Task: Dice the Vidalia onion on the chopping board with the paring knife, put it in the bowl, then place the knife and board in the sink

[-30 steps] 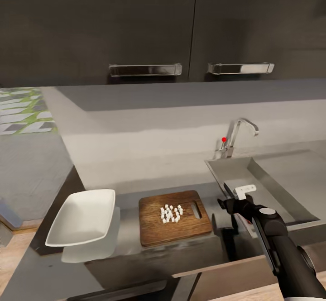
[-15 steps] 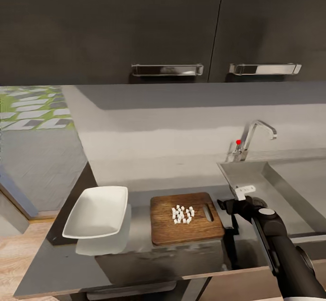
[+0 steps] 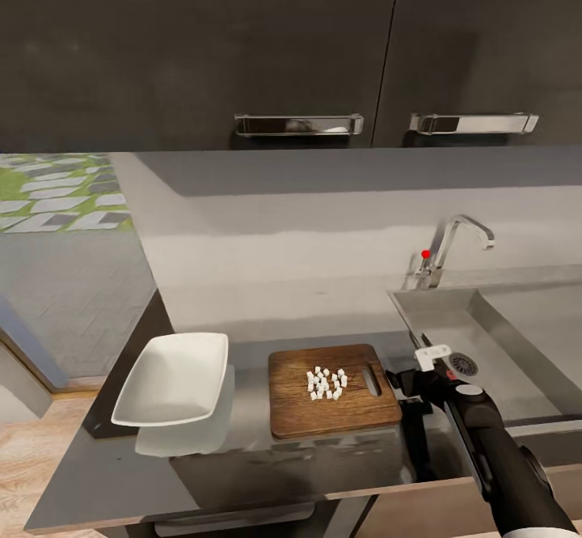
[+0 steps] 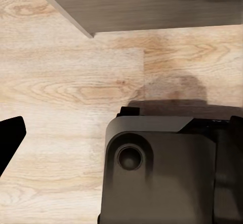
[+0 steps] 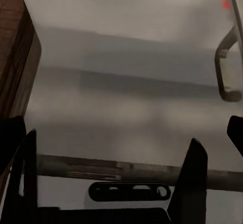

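Head view had the right pincer (image 3: 416,378) low over the bench (image 3: 242,457), just beside the chopping board's (image 3: 333,390) slotted end; its fingers (image 5: 195,171) stood apart, clamping nothing. The board lay to its left, long axis across the bench, diced onion (image 3: 326,383) heaped on it. Farther left sat the bowl (image 3: 174,378); the sink (image 3: 517,344) lay to the right. The knife could not be made out. The left pincer's state I cannot tell.

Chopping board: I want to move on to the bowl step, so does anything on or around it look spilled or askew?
Nothing stands out. The diced onion sits in one tight cluster on the chopping board; none lies on the countertop. The bowl stands upright beside it.
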Motion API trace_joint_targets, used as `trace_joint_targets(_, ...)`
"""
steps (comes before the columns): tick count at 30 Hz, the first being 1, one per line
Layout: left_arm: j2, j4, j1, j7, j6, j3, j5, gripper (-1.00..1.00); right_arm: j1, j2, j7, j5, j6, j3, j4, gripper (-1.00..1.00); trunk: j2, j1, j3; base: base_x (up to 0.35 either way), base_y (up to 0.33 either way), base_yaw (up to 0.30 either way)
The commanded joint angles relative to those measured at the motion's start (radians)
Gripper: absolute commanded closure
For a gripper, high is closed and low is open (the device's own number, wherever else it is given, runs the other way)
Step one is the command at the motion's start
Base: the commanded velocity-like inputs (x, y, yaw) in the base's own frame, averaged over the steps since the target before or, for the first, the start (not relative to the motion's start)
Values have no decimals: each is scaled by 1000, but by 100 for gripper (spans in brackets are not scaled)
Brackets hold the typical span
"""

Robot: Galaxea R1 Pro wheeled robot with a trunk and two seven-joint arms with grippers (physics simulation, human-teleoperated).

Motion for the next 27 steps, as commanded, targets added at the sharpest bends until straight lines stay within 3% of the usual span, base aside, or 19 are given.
trace_joint_targets(1, -1, 4, -2, 1, -7, -9, 10, -100, -1, 0, 9, 10, 1, -1, 0, -100, -1, 0, -1, 0, 0, 0)
trace_joint_targets(17, -2, 5, -2, 1, -6, -9, 10, -100, -1, -4, 19, 3, -7, -14, -9, -100, -1, 0, -1, 0, 0, 0)
trace_joint_targets(27, -2, 6, -2, 1, -6, -9, 10, -100, -1, -8, 46, 2, -1, -85, -93, -100, -1, 0, -1, 0, 0, 0)
